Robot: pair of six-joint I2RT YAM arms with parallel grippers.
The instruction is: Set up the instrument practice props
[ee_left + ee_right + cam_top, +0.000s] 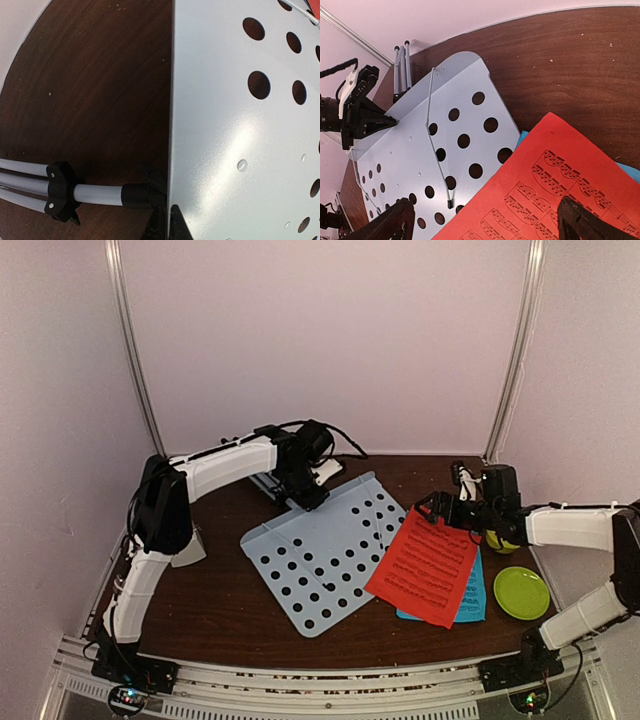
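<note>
The pale-blue perforated music-stand desk (320, 550) lies flat in the middle of the table. Its silver tripod (268, 483) lies folded behind it, mostly under my left arm. My left gripper (305, 496) is shut on the desk's far edge; in the left wrist view the fingertips (172, 225) pinch the thin edge of the desk (240, 125), beside the tripod tube (97, 194). The red page (425, 565) lies over the blue page (472, 598) and the desk's right corner. My right gripper (436, 508) is open above the red page (545, 190), fingers (390, 225) wide apart. The pale-grey metronome (189, 547) stands by my left arm.
A lime-green plate (521, 592) lies at the right, near the blue page. A lime-green bowl (497, 537) sits behind my right wrist. White walls and metal posts close in the back and sides. The table's curved front edge is just below the desk.
</note>
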